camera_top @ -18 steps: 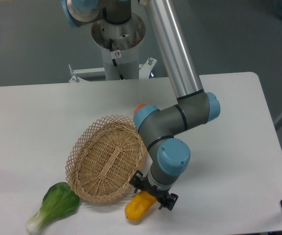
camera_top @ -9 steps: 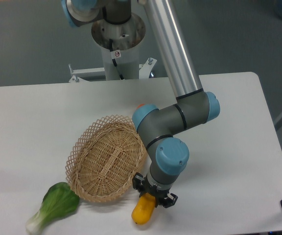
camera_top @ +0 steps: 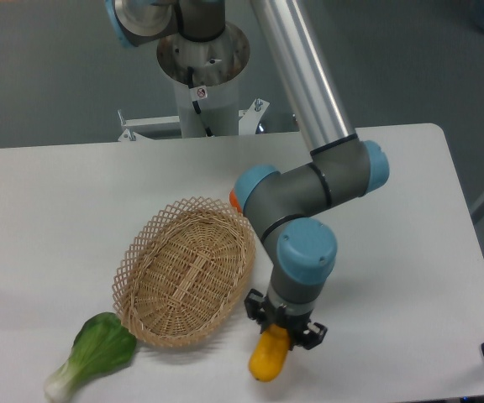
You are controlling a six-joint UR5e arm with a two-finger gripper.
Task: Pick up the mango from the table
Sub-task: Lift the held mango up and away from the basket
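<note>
At 6 o'clock on the white tabletop [camera_top: 410, 252] | smooth yellow oval mango [camera_top: 269, 359] beside woven wicker basket [camera_top: 186, 273] | jaws clenched on its upper end, I judge | firm, slippery skin; mid-body hold safer

Table [camera_top: 74, 193]: basket [camera_top: 186, 273] at centre, greens [camera_top: 95, 353] to its front-left. Mango [camera_top: 269, 356] front-right of basket, under gripper [camera_top: 283, 329]. Orange [camera_top: 234, 200], mostly hidden, apparently behind basket.
</note>
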